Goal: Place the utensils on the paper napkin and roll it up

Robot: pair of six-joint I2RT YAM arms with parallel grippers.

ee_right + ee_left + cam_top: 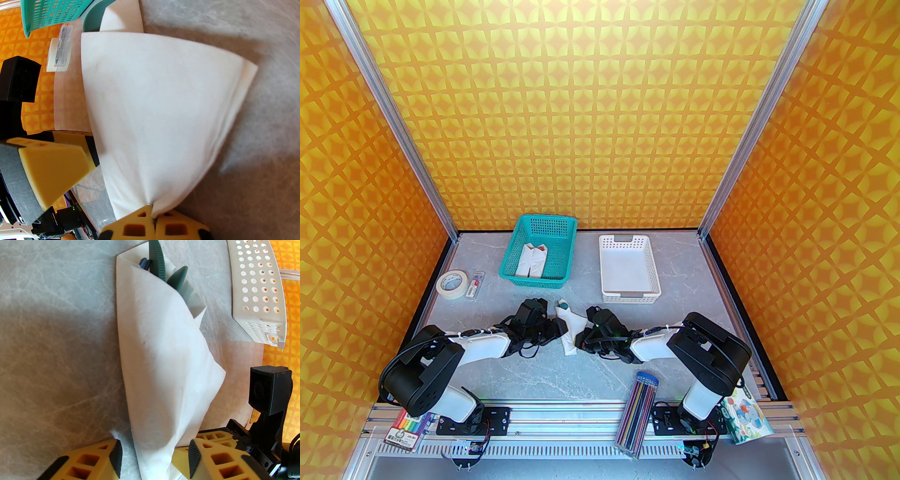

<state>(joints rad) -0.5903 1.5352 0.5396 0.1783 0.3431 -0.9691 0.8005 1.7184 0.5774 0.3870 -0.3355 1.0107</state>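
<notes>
Grey marbled worktop (534, 375), orange walls (600, 117). Your right hand (153, 211) pinches the paper napkin (159, 112); left hand (154, 451) apart, astride it. Utensils (159, 265) mostly wrapped.

Grey table (562, 375) — teal basket (511, 255), white basket (630, 296), tape roll (445, 288), pencil case (638, 412), paper napkin (572, 328).

Top cam is mounted high and behind the arms (483, 347), tilted down and forward, so it takes in the whole counter (511, 375) out to the orange back wall (581, 117). That's the wide shot. Left wrist cam rides right behind the left end effector (155, 458), super close, looking along the paper napkin (164, 357) toward the white basket (255, 286). Right wrist cam sits just as tight behind the right end effector (153, 219), facing the other way toward the teal basket (51, 11). All three overlap on that napkin mid-counter.
</notes>
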